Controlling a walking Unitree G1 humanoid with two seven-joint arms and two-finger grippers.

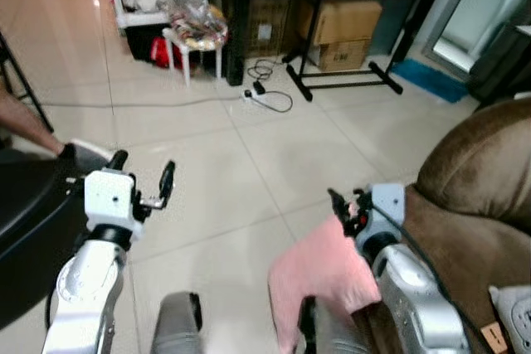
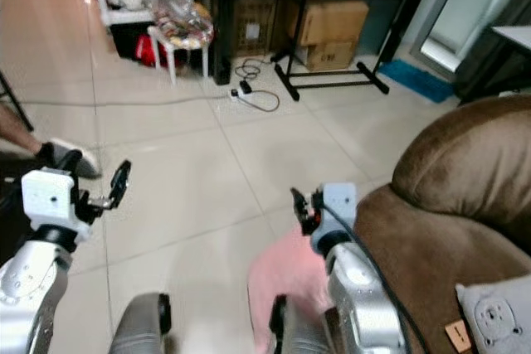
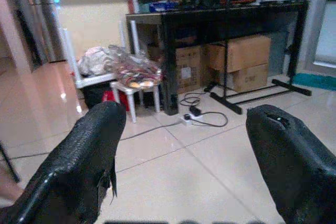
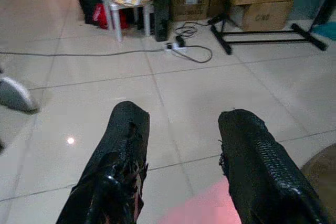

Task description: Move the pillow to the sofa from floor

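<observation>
Below the right gripper (image 4: pixel 181 163), whose fingers stand spread and empty like those of the raised left gripper (image 3: pixel 184 166), the pink pillow (image 1: pixel 319 283) lies against the brown sofa (image 1: pixel 473 196) on pale tiles (image 1: pixel 207 196), so the arm should probably drop and pinch its edge, clear of the cable (image 1: pixel 270 97).

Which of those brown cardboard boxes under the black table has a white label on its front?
The darker left box, just right of the black table leg, shows the white label; the bigger box beside it shows none.
</observation>
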